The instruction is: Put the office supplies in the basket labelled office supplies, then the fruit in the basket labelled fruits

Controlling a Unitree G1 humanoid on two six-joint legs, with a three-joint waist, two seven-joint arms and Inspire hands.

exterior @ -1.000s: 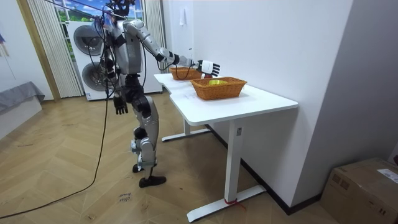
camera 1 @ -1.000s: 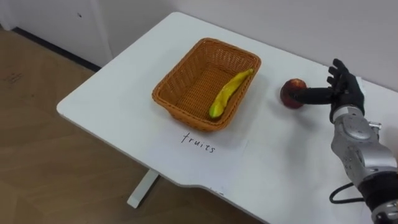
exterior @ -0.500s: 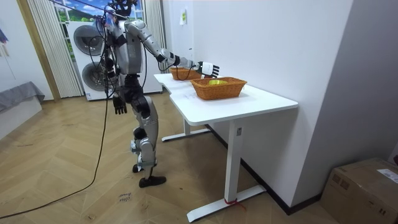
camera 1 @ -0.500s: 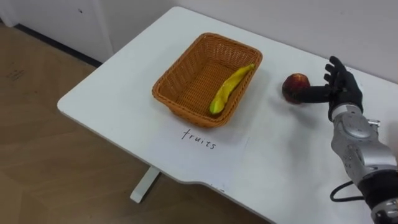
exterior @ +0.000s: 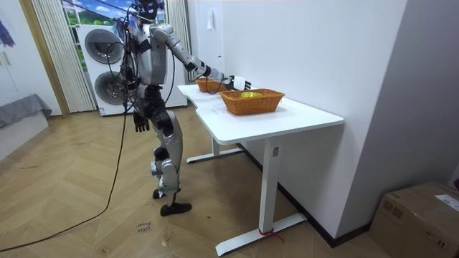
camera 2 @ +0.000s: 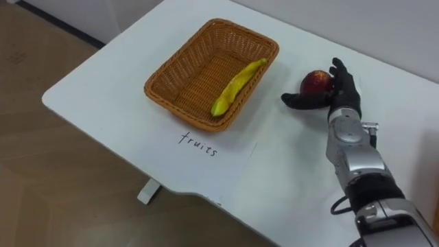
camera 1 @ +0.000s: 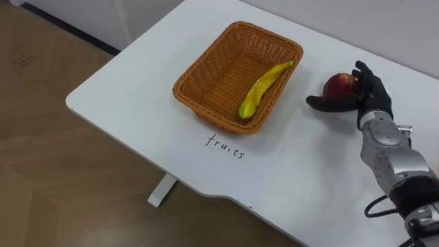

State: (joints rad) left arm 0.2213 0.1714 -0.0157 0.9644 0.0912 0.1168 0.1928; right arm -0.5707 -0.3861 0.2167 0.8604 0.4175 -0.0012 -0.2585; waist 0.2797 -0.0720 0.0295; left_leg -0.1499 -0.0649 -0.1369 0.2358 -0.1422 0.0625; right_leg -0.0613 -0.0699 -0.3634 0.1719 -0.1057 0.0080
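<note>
White table (camera 1: pixel 123 103): the right hand (camera 1: pixel 367 99) is still open round the apple (camera 1: pixel 341 84), not lifting it, just right of the basket (camera 1: pixel 195 106) that holds the banana (camera 1: pixel 264 88). It is not yet ready to carry over.

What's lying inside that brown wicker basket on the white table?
One yellow-green banana lies slantwise on the floor of the basket; the weave beneath it is covered. Nothing else shows inside. The apple is outside, at the open right hand.
</note>
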